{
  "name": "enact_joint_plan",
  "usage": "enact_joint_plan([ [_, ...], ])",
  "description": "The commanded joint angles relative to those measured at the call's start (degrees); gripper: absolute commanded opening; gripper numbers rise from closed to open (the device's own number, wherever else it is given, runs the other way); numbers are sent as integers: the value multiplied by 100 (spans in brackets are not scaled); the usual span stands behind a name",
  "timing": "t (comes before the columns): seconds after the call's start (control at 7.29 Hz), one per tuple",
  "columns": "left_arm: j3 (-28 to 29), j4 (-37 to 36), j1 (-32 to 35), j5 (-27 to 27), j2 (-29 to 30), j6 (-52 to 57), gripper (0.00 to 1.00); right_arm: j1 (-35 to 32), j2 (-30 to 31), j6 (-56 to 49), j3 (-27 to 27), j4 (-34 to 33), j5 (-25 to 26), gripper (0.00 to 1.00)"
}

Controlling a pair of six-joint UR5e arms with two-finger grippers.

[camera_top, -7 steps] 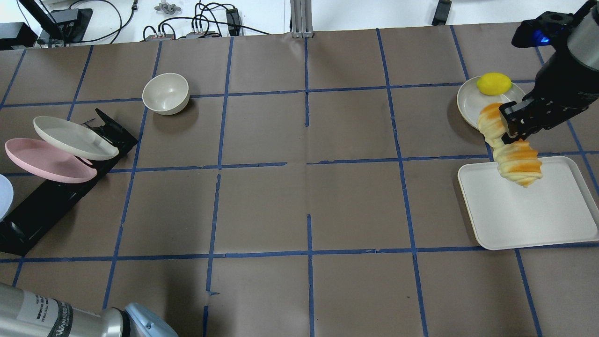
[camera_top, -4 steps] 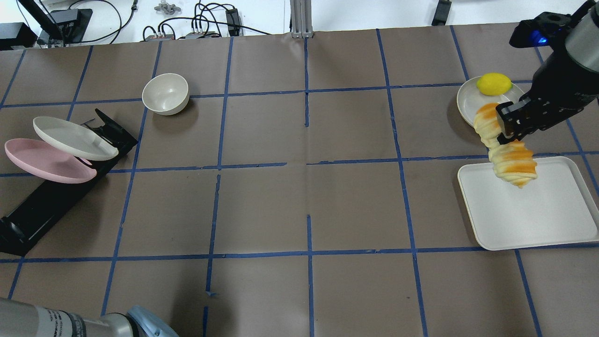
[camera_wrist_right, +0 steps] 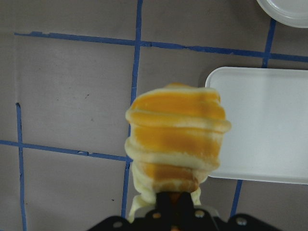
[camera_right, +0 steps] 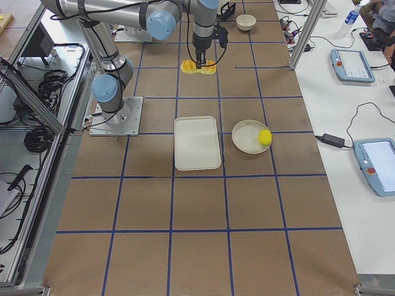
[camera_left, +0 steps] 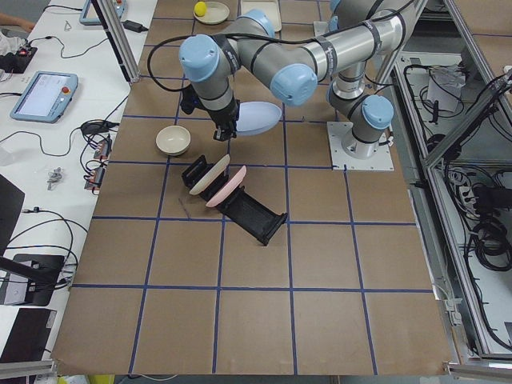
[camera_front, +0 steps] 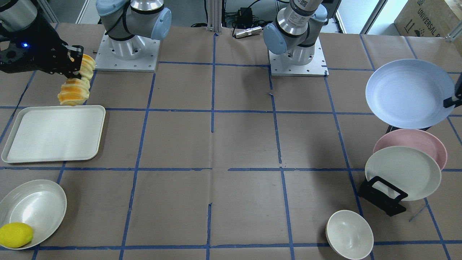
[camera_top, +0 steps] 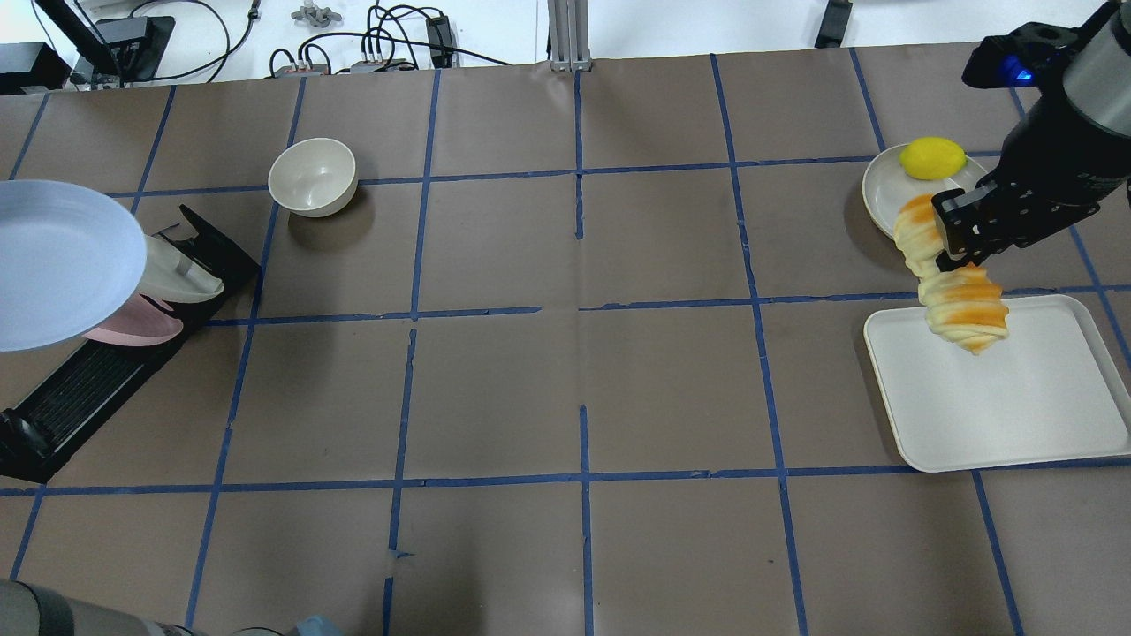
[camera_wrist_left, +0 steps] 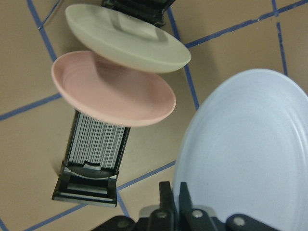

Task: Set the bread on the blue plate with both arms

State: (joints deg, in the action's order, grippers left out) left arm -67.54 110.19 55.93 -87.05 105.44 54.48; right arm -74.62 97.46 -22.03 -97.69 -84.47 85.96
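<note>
My right gripper (camera_top: 952, 247) is shut on the bread (camera_top: 960, 305), a twisted golden-orange roll. It holds the roll in the air over the far left corner of the white tray (camera_top: 1016, 406). The bread also shows in the front view (camera_front: 74, 92) and fills the right wrist view (camera_wrist_right: 175, 139). My left gripper (camera_wrist_left: 172, 202) is shut on the rim of the blue plate (camera_wrist_left: 245, 154). It holds the plate lifted above the plate rack at the table's left end (camera_top: 53, 265), as the front view also shows (camera_front: 408, 94).
A black rack (camera_top: 88, 380) holds a pink plate (camera_front: 426, 139) and a cream plate (camera_front: 402, 173) under the blue plate. A cream bowl (camera_top: 312, 175) stands beyond the rack. A yellow lemon (camera_top: 932, 157) lies on a cream plate (camera_top: 879, 194) behind the tray.
The blue plate has come into the overhead view at the left edge, raised over the rack. The right gripper and bread have barely moved. The left arm's elbow has moved partly out of view.
</note>
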Motion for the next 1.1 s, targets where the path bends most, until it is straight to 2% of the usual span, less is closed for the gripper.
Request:
enact_joint_plan([
  [0.0,-66,-216,1152,39,29,-1311,5,-105,1,136,-31,1,61,7],
  [0.27,-240,-679,2320,39,187,-2603,5,-202,10,173,-49,1,106,7],
  [0.41,-581,-1109,2848,39,214,-3375,5,-202,10,173,-66,1,106,7],
  [0.69,-1215,-1980,3553,39,258,-4379,6,-202,-16,173,-75,-17,79,7],
  [0.96,-1506,-2658,4187,48,468,-5121,6,-219,-51,190,-75,0,18,7],
])
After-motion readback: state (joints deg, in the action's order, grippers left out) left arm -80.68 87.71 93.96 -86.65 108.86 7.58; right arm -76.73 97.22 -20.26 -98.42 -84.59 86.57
